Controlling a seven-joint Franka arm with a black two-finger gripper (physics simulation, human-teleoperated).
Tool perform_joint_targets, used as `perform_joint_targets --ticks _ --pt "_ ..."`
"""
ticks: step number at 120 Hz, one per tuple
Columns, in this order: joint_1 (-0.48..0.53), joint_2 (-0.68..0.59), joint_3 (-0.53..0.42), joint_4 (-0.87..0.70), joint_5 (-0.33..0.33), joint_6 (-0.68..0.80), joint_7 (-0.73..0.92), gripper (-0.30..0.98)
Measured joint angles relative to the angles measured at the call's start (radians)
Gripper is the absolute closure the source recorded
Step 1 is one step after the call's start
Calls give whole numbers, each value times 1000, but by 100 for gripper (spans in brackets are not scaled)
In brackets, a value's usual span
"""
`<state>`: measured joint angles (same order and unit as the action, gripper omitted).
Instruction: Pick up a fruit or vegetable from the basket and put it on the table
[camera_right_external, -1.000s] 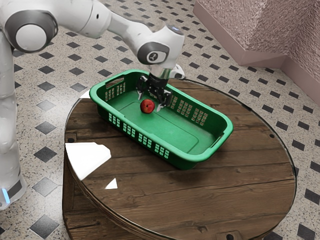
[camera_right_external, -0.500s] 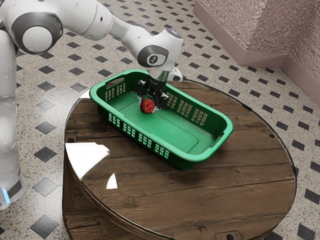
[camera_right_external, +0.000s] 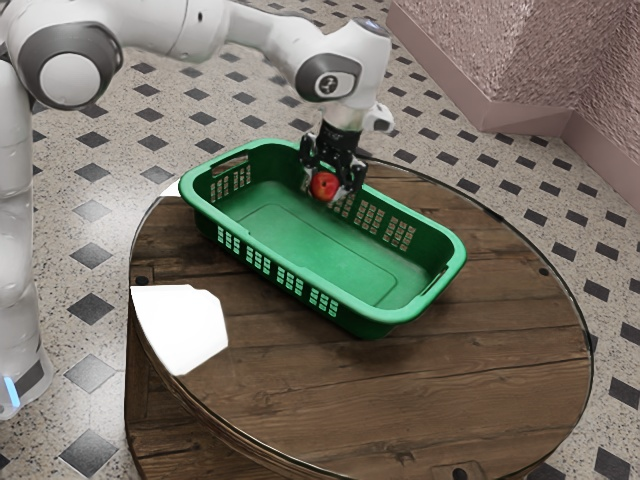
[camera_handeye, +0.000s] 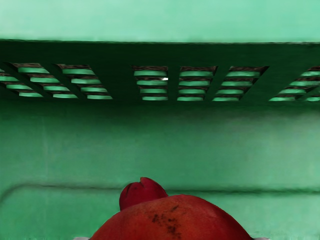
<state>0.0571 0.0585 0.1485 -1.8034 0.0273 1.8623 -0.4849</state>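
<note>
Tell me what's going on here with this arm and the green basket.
My claw is closed on a round red fruit or vegetable, one finger on either side of it. I'm holding it up off the floor of the green basket, near one of the long walls. It isn't on the wooden table yet, so the placing is left to do.

The basket (camera_right_external: 290, 240) looks smooth plastic, the table (camera_right_external: 480, 370) grained wood.
</note>
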Motion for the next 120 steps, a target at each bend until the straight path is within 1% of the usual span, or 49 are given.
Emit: perform_joint_targets --ticks 26,34,50,66,78,96,111,120 --pt "-21 16 -4 142 31 -111 11 38" --pt "-20 23 16 162 41 -138 19 38" --pt "-5 40 101 196 57 -171 51 39" --pt "4 196 175 370 41 -209 106 39" --pt "29 330 205 516 0 -240 154 39" --pt "71 449 206 651 -47 -259 225 39" --pt "147 531 181 748 -81 -261 288 39" --pt "178 572 162 773 -98 -258 324 38"
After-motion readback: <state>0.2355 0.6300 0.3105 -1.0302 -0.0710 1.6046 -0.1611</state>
